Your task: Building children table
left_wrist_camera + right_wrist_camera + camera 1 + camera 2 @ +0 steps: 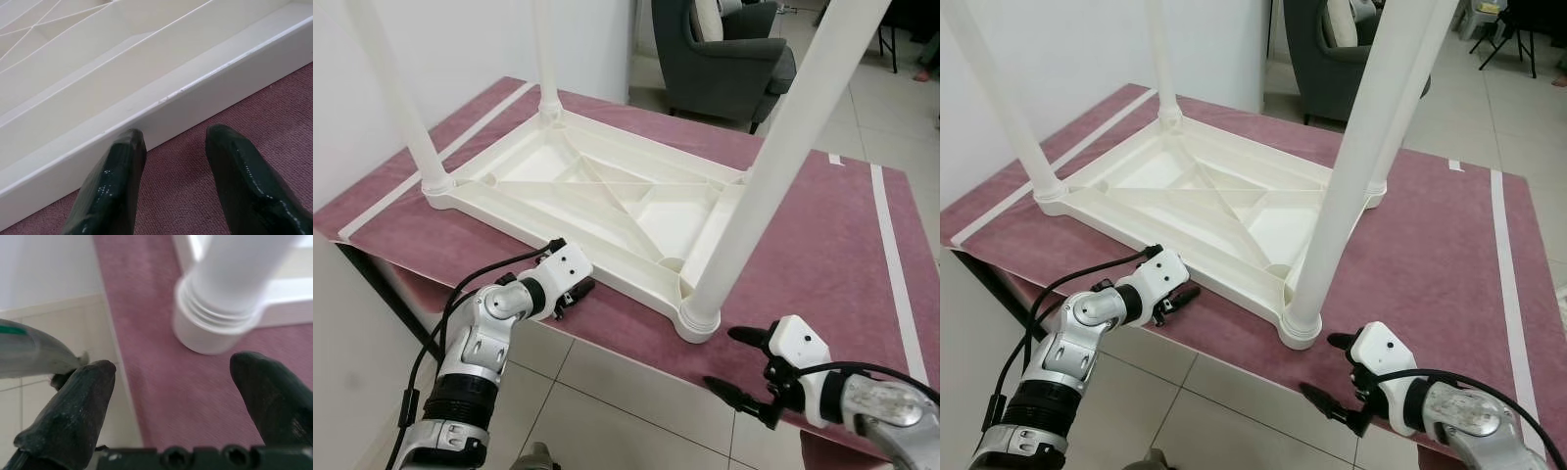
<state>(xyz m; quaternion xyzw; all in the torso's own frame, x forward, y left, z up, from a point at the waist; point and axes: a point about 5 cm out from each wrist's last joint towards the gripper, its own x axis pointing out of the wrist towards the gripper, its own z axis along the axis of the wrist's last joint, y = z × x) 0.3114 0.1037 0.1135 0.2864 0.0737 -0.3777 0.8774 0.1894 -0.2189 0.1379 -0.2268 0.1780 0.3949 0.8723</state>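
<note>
Nearest the camera, the right gripper point(736, 360) is held at the near edge of the mauve cloth point(822, 235), its two black fingers point(274, 401) spread wide and holding nothing; one fingertip is seen over the cloth, the other out over the tiled floor point(607, 392). Just beyond it stands the near leg point(773, 166) of the white plastic children's table point(607, 196), which lies upside down on the cloth with its ribbed underside facing up. That leg's threaded collar point(210, 328) is seated in the corner socket, close to the cloth's near edge, with a narrow strip of cloth left between socket and edge. Three more white legs are seen rising from the other corners.

The left gripper point(570, 294) is placed against the long near rim point(161, 105) of the tabletop, its fingers point(115, 188) parted moderately and empty, the tips resting low over the cloth just short of the rim. Little cloth remains between that rim and the table edge on this side.

Open cloth lies to the robot's right of the white table, crossed by a white tape line point(893, 264); another tape line point(431, 166) runs along the left side. A white wall point(440, 59) stands close on the left, and a dark grey armchair point(724, 59) is seen on the floor behind.
</note>
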